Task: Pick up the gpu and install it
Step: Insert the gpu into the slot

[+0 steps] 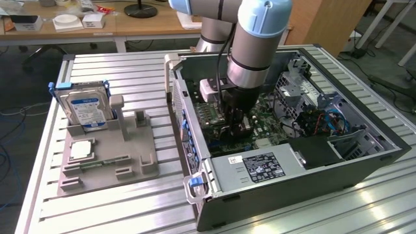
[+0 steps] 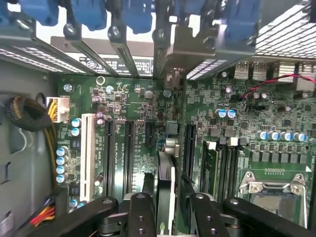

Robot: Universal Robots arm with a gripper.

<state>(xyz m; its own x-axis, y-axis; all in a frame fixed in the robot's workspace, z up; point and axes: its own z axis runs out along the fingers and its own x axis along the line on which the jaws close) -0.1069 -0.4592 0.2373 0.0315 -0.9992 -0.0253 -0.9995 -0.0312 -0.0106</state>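
Jaws astride gpu [image 2: 165, 190] edge-on among motherboard [image 2: 276, 118] slots, hard drive [image 1: 86, 109] well apart.

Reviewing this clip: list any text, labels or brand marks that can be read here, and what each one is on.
None can be read.
Hard drive: blue-white label, print too small.
Power supply: black sticker and white tag, blurred.
Motherboard: white printing, illegible.
Case bracket sticker: illegible.

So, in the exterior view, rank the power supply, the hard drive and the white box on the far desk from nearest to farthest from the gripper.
Measured from the gripper, down inside the open computer case:
1. Power supply, in the case just in front of the gripper.
2. Hard drive, upright in the grey holder on the exterior view's left.
3. White box, on the far desk at upper left.
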